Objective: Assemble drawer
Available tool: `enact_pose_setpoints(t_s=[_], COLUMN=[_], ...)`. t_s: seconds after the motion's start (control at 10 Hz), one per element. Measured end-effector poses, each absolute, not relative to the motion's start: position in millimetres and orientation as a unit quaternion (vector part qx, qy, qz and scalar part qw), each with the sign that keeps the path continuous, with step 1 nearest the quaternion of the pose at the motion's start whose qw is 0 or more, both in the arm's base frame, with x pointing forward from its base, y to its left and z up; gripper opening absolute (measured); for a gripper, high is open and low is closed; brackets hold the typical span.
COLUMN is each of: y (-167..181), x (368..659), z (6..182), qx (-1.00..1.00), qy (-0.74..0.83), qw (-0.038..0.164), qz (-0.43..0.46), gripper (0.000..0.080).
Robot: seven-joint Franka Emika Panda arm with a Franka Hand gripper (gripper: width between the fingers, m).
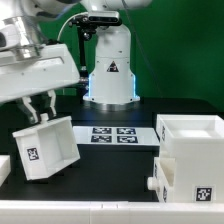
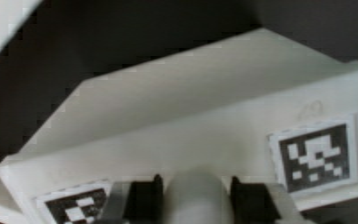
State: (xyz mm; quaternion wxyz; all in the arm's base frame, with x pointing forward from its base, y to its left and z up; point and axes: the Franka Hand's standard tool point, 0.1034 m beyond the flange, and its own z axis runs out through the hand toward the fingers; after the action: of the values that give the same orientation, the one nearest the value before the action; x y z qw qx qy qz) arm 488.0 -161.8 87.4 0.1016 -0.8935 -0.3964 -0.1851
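Note:
My gripper [image 1: 44, 110] is at the exterior view's left, shut on the knob of a white tagged drawer box [image 1: 45, 150]. The box hangs tilted, its lower edge close to the dark table. In the wrist view my gripper [image 2: 195, 198] straddles the box's white knob. One dark finger [image 2: 147, 200] sits on each side, with a square tag beside each. At the exterior view's right stands a larger white drawer piece [image 1: 190, 150], open at the top. It has a tag on its front and a small knob [image 1: 152, 184] low on its side. The two pieces are apart.
The marker board [image 1: 112, 135] lies flat on the table between the two drawer pieces. The robot's white base [image 1: 110, 70] stands behind it against a green backdrop. Another small white piece [image 1: 4, 168] shows at the exterior view's left edge.

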Motion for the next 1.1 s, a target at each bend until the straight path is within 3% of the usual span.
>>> enact_pose_setpoints(t_s=[0.6,0.7,0.8,0.9,1.0,1.1], y=[-179.8,-180.0,-180.1,-180.1,-180.1,-180.2], x=[485.1,484.7,484.7,484.6,484.6,484.6], z=[75.9,75.3,75.2,75.2,75.1,75.1], qx=[-0.898,-0.898,-0.898,-0.898,-0.899,-0.899], qy=[-0.382,-0.382,-0.382,-0.382,-0.382,-0.382], qw=[0.106,0.106,0.106,0.106,0.106,0.106], qz=[-0.189,-0.188,-0.188,-0.188,-0.188,-0.188], gripper=[0.0170,0.0251,0.0439,0.0439,0.0594,0.0594])
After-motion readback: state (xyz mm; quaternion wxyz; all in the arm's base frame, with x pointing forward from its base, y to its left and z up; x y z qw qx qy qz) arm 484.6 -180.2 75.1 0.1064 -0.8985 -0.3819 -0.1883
